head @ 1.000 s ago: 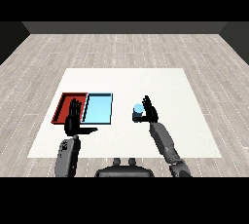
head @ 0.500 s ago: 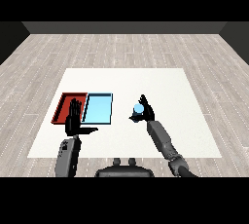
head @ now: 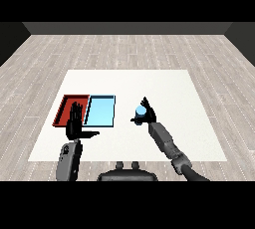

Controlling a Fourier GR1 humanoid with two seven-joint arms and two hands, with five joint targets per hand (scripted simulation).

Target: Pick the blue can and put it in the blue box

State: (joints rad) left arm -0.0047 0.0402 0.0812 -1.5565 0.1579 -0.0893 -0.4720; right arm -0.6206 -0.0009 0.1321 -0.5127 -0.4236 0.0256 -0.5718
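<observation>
White table (head: pixel 169 88) on grey plank floor (head: pixel 124 49). I see my right hand (head: pixel 148 116) curled round blue can (head: pixel 141 110), thumb across near side, fingers behind; can upright, inside grasp, can't tell if base touches table. Light blue tray (head: pixel 101 111) well to left of that hand, red tray (head: pixel 69 108) touching its left side. My left hand (head: pixel 76 125) open, fingers straight up, thumb out, over near edge of red tray, holding nothing.
</observation>
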